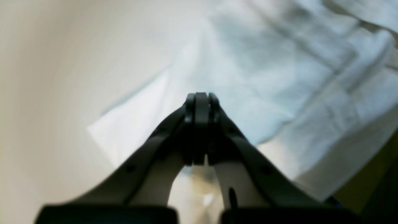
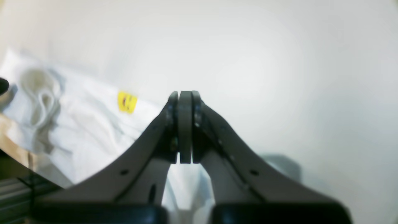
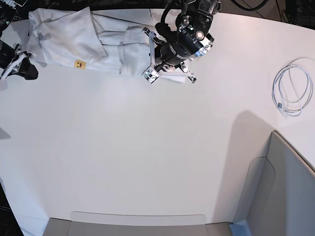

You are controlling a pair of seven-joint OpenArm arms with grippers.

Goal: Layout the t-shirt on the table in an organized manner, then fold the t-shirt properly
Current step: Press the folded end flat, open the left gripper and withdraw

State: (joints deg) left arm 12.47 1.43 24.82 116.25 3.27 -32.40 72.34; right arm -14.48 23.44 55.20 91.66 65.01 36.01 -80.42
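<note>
The white t-shirt (image 3: 83, 42) lies bunched in a long strip near the table's (image 3: 147, 147) far edge, a small yellow smiley tag (image 3: 78, 64) on its near side. My left gripper (image 1: 201, 101) hangs over the shirt's right end (image 1: 264, 77), jaws pressed together, no cloth showing between them. In the base view that arm (image 3: 179, 42) covers the end of the shirt. My right gripper (image 2: 185, 96) is shut over bare table beside the shirt's left part (image 2: 77, 124), near the yellow tag (image 2: 127, 102). It sits at the base view's left edge (image 3: 27, 71).
A coiled white cable (image 3: 293, 91) lies at the right of the table. A grey angular bin (image 3: 280, 191) stands at the near right corner. A grey strip (image 3: 138, 223) runs along the near edge.
</note>
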